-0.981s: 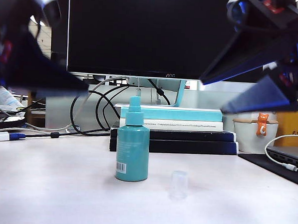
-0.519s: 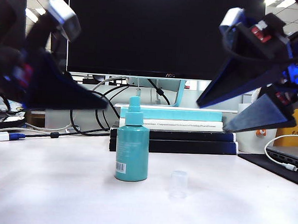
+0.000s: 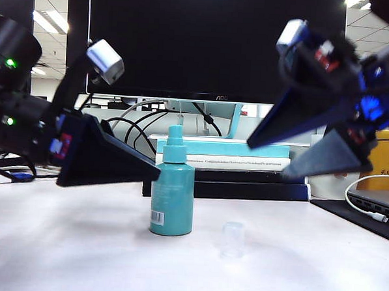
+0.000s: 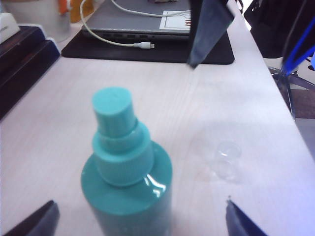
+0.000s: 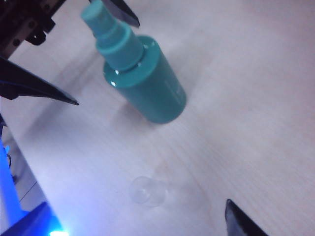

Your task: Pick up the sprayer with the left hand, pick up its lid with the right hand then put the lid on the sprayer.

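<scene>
Your left hand (image 3: pixel 151 171) has its fingers spread wide and holds nothing; in its wrist view the two tips (image 4: pixel 37 221) sit either side of the sprayer (image 4: pixel 126 182), apart from it, so the gap is already lined up to take the bottle's body. Your right hand (image 3: pixel 272 153) is also wide open and empty, hanging above and to the right of the lid (image 3: pixel 232 239), well clear of it.

The sprayer (image 3: pixel 172 193) stands upright on the table (image 3: pixel 65 243), nozzle bare. The lid stands just beside it, nearer the right arm, which suits the split of work. Behind them lies a stack of books (image 3: pixel 226 170) under the monitor (image 3: pixel 216 42). Neither pick is made yet.
</scene>
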You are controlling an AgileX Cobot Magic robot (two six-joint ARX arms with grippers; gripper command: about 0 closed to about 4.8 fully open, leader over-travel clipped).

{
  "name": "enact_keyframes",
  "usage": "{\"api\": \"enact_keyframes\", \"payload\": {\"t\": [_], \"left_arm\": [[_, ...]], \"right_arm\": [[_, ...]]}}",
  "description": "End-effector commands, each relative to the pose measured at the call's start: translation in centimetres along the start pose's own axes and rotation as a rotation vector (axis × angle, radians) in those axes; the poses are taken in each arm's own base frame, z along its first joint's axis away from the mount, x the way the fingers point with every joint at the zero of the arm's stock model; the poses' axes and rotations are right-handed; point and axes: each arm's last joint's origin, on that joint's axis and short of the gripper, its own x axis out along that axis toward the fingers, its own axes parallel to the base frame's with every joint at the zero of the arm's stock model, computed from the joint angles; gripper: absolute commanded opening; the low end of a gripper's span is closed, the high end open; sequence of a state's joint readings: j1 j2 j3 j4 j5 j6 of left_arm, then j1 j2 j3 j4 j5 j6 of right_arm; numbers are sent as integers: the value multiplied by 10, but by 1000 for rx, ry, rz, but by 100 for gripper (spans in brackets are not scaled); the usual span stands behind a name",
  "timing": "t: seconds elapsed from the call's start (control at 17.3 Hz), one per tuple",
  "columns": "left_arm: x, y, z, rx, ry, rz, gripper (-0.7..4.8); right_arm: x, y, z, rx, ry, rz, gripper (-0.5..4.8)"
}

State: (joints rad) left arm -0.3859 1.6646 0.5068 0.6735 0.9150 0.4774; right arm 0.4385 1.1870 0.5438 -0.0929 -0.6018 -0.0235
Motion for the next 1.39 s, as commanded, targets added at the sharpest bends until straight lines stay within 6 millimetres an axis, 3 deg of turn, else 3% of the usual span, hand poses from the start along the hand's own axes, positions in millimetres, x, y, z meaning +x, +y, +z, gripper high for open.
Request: {"api": "enact_keyframes", "payload": {"t": [0.06,0.35,0.52,0.87,0.92,0.98,1.39], "left_arm": [[6,6,-1,-11,-28,5,479],[22,15,-1,-46,-32,-29,479],[29,21,-1,-50,-36,-50,479],[35,24,-11,-77,-19,-63,479],[36,24,-12,-81,-22,-79,479],[36,24,-12,-82,-22,-80,479],[38,25,-9,-70,-29,-83,478]], "right_arm": [[13,-1,0,-20,9,30,479],[34,9,-5,-63,64,33,479],[44,4,-11,-51,99,5,479],[50,0,-14,-44,112,4,479],[50,0,-13,-49,104,5,353],[51,0,-12,-50,101,5,337],[60,-6,-20,-27,143,-3,337]]}}
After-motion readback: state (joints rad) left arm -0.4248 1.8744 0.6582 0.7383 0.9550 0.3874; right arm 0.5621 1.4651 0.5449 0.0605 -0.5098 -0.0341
